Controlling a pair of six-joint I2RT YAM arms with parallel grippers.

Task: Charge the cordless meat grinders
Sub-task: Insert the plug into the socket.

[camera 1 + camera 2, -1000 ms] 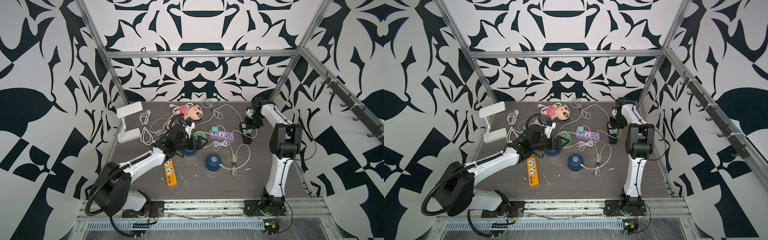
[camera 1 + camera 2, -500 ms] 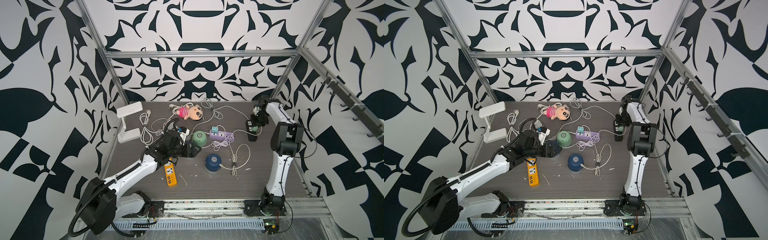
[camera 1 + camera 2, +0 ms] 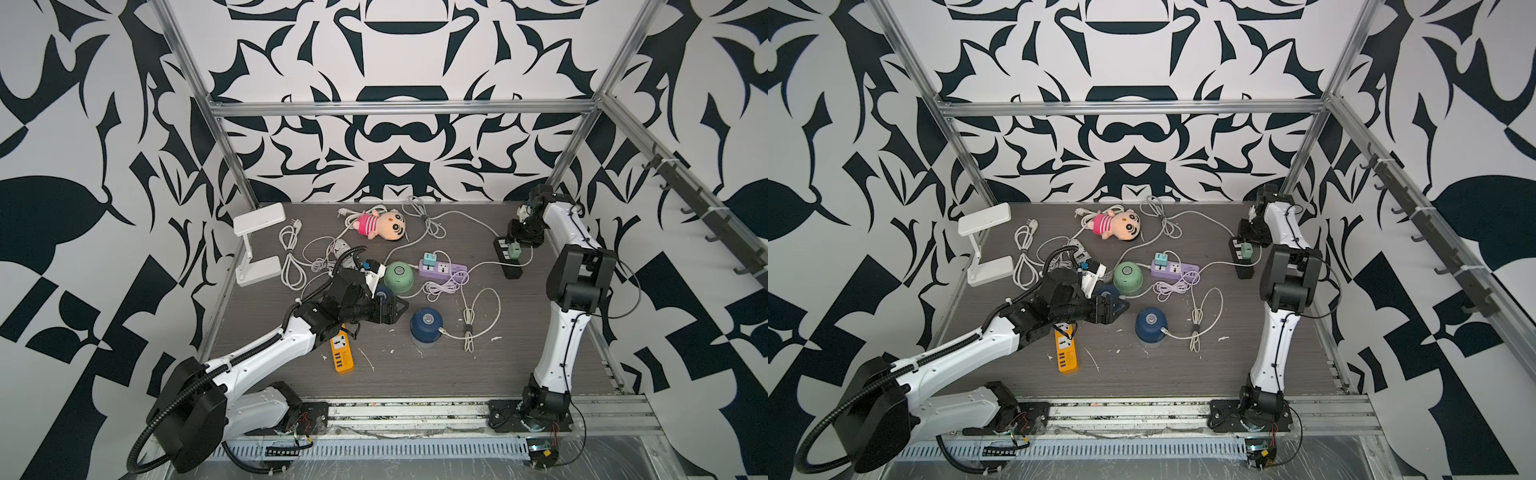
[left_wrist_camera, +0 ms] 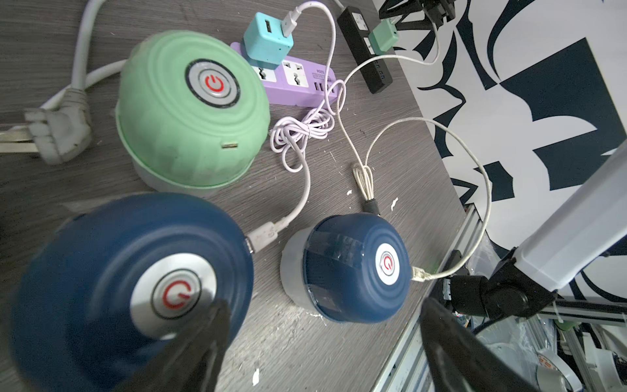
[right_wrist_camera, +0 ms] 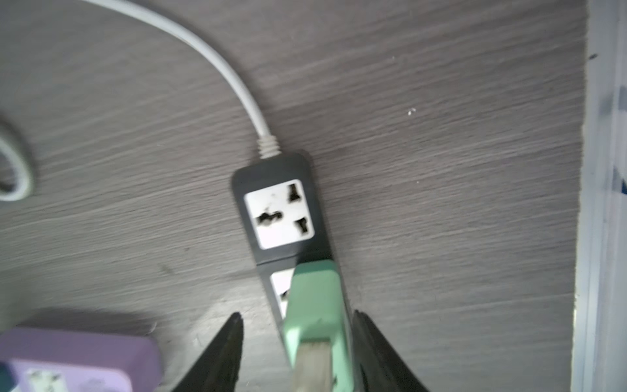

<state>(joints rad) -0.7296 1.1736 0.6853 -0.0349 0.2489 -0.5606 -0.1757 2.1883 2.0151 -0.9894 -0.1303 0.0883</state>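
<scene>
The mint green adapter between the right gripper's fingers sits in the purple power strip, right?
No: the mint green adapter, between the fingers of the right gripper, sits in the black power strip, as the right wrist view shows.

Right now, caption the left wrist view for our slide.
Open left end effector facing mint green grinder, near blue grinder, far blue grinder.

In my left wrist view I read one sign: a red power symbol on the round silver button (image 4: 213,83) of the mint green grinder (image 4: 176,135), repeated on the buttons of the nearer dark blue grinder (image 4: 101,258) and the farther dark blue grinder (image 4: 342,258). In a top view, the purple power strip (image 3: 442,271) lies at 3 o'clock from the mint green grinder. Its small print is too fine for me to read.
</scene>
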